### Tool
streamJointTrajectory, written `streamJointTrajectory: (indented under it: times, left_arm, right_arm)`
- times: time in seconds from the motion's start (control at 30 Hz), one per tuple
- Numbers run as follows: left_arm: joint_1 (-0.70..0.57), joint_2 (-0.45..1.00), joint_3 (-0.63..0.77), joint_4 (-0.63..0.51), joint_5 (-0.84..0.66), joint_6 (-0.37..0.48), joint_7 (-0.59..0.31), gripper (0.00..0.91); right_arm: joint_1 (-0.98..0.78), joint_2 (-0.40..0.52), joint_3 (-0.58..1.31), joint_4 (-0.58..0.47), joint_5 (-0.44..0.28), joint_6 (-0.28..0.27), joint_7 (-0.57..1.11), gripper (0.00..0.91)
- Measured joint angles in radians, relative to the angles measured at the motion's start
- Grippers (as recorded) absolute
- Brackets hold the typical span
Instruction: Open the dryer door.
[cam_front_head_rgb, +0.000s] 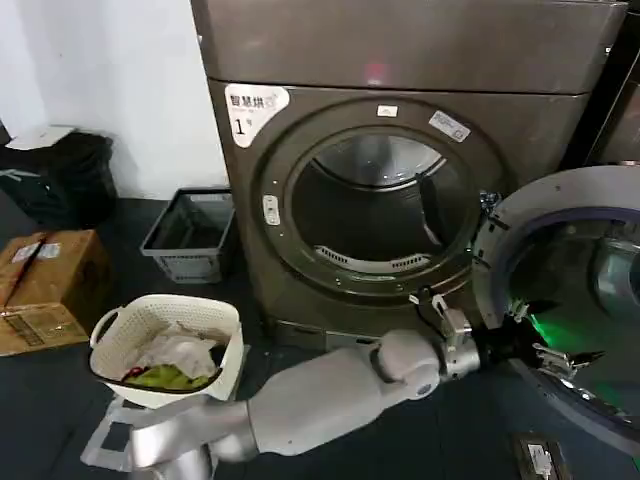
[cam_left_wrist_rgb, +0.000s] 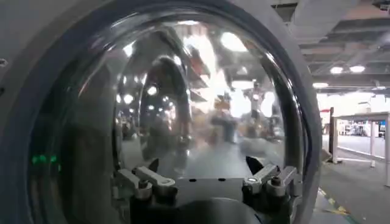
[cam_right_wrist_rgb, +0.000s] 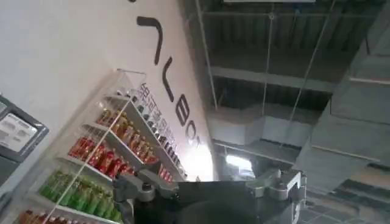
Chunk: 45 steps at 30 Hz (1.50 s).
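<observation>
The large round chrome-rimmed dryer door (cam_front_head_rgb: 575, 290) hangs swung open at the right of the bronze-grey metal dryer (cam_front_head_rgb: 400, 190). The left gripper (cam_front_head_rgb: 565, 345), fingers spread wide, sits against its glass inner face.

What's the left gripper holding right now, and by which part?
Nothing. The left gripper is open in front of the inner glass of the swung-open dryer door, fingers spread with nothing between them in the left wrist view.
</observation>
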Motion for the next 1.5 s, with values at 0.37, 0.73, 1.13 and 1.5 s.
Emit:
streamJointTrajectory:
  times: [0.37,0.73,1.13,1.5]
  left_arm:
    - [-0.013,0.049,0.013,-0.045,-0.01,-0.017,0.001,0.907]
    - [-0.042,0.157,0.029,-0.13,-0.031,-0.028,0.028,0.907]
    - [-0.104,0.358,0.067,-0.259,0.009,-0.036,-0.036,0.907]
    - [-0.222,0.613,0.201,-0.361,0.053,-0.009,-0.035,0.907]
  right_arm:
    - [0.001,-0.009,0.005,0.003,0.003,0.0,-0.006,0.907]
    - [-0.008,-0.015,0.033,0.001,0.018,-0.002,-0.01,0.907]
    - [-0.002,-0.022,0.04,0.002,0.019,-0.002,-0.018,0.907]
    - [0.009,-0.024,0.033,0.005,0.018,-0.003,-0.019,0.907]
